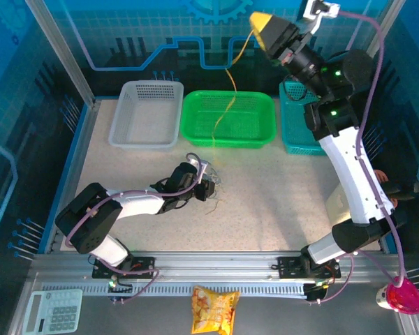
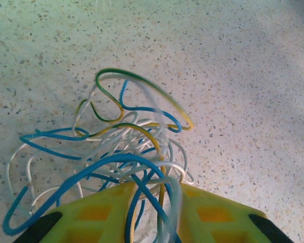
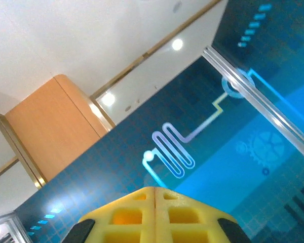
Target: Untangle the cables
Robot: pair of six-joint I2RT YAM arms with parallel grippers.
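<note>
A clump of thin blue, white and yellow-green cables [image 2: 121,147] lies on the speckled table; from above the cables [image 1: 215,187] are a small tuft near the table's middle. My left gripper [image 2: 154,200] is low at the clump, its yellow fingers [image 2: 99,212] closed to a narrow gap with several strands pinched between them. My right gripper [image 1: 257,24] is raised high at the back, shut, and a single yellow cable [image 1: 232,91] runs from its tip down across the green basket [image 1: 227,142] to the clump. In the right wrist view the right gripper [image 3: 154,195] has its fingers pressed together.
A white basket [image 1: 145,142] stands left of the green one and a teal basket [image 1: 293,143] right of it, all along the back edge. A calculator [image 1: 52,313], a snack bag [image 1: 214,310] and a pink dish [image 1: 405,296] lie beyond the near rail.
</note>
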